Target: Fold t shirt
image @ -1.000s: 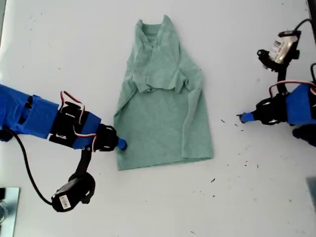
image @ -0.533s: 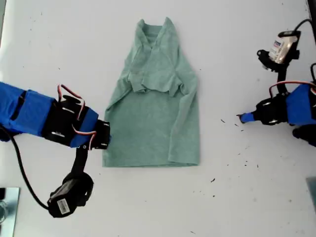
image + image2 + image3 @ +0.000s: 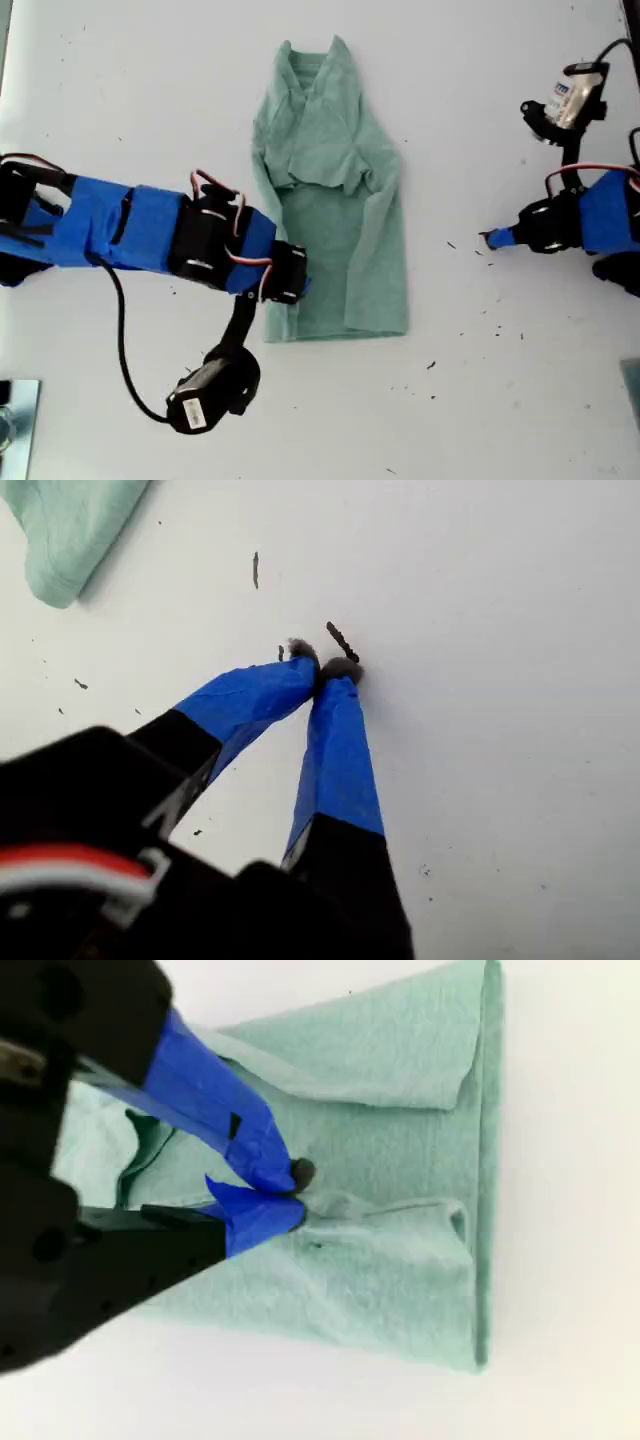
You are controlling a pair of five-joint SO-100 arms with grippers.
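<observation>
The pale mint-green t shirt (image 3: 340, 170) lies collar-up in the middle of the white table, its sleeves tucked in and its side towards the exterior view's left doubled over the body. My second gripper (image 3: 298, 284) comes in from the exterior view's left and rests low on that doubled side. In the second wrist view its blue-taped fingers (image 3: 240, 1130) meet at my second gripper (image 3: 298, 1192), shut on a puckered bit of the t shirt (image 3: 400, 1260). My first gripper (image 3: 490, 238) sits on bare table at the exterior view's right. There my first gripper (image 3: 325, 667) is shut on nothing, a t shirt (image 3: 60, 530) corner beyond it.
Dark specks (image 3: 497, 322) dot the white table (image 3: 120, 110) near the first arm. The second arm's camera housing (image 3: 205, 400) hangs on its cable below the arm. The first arm's housing (image 3: 565, 100) sticks up at the exterior view's right. A metal item (image 3: 12, 420) shows at its bottom-left corner.
My second gripper first pulled the shirt's lower edge towards the exterior view's left, then swung right over the body, carrying that side with it. The shirt is now narrower. The first arm stayed still.
</observation>
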